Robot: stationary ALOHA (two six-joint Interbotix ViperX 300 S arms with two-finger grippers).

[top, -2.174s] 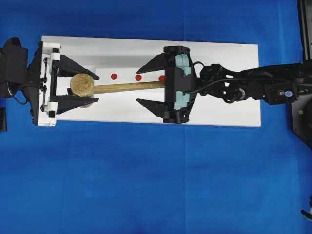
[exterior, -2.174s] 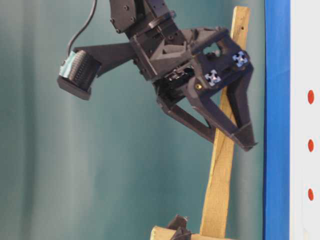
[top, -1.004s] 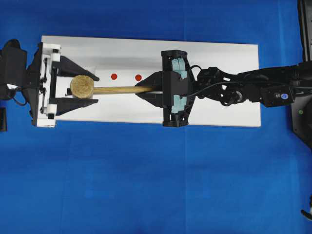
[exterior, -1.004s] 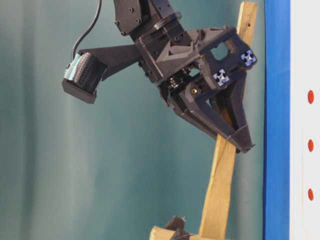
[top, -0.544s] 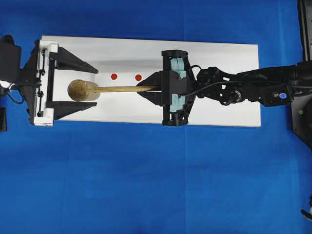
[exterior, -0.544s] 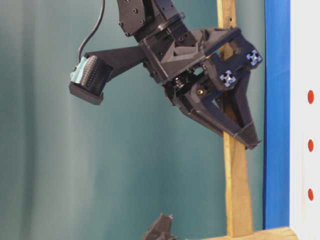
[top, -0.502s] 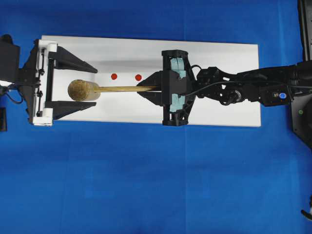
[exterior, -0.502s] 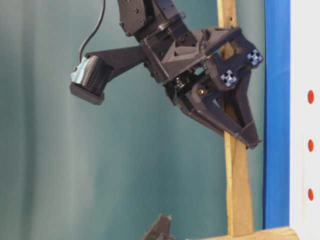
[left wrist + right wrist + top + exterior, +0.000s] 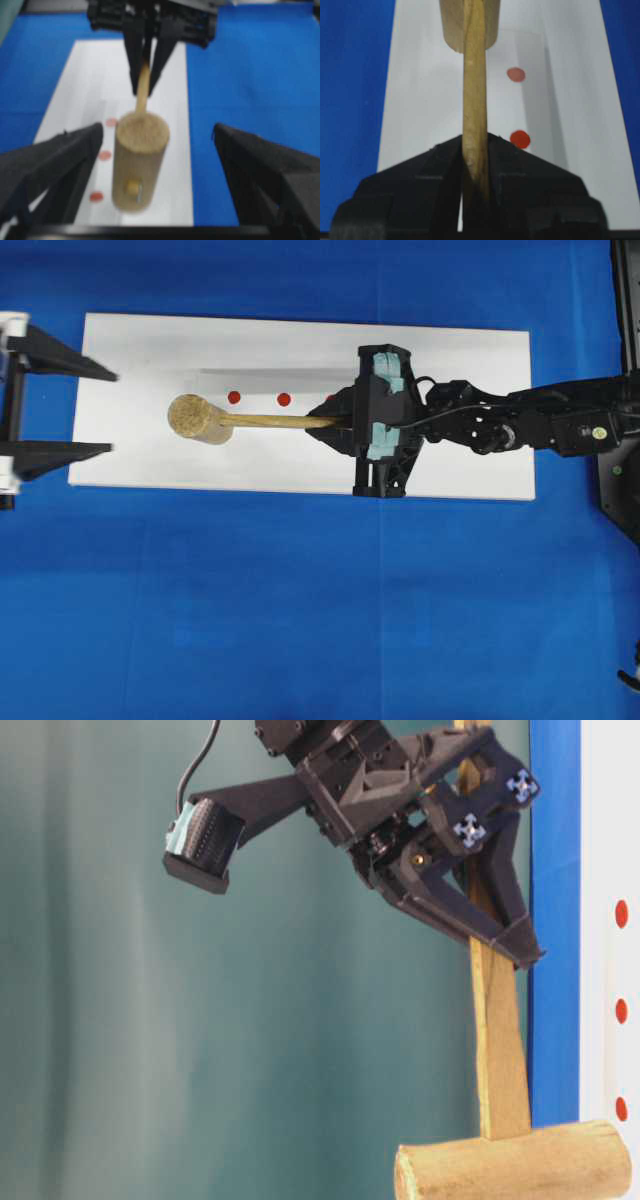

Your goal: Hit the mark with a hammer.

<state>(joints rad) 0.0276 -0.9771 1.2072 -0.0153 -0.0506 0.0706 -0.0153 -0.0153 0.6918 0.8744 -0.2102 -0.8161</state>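
The hammer, a light wooden mallet, hangs over the white board (image 9: 450, 370) with its head (image 9: 196, 418) to the left and its handle (image 9: 280, 421) running right. My right gripper (image 9: 335, 422) is shut partway along the handle, the jaws pinching the handle (image 9: 475, 100) from both sides. Red marks (image 9: 233, 397) (image 9: 284, 399) lie just beyond the handle; a third is partly hidden by the right gripper. My left gripper (image 9: 112, 411) stands open at the board's left end, apart from the head (image 9: 140, 160). The table-level view shows the head (image 9: 515, 1160) off the board.
Blue cloth (image 9: 300, 620) surrounds the board on every side. The right arm (image 9: 520, 425) stretches over the board's right half. Dark equipment (image 9: 625, 440) stands at the right edge of the table.
The left gripper opened wide, let go of the hammer head and drew back left. The right gripper, shut on the handle, moved right and carried the hammer with it.
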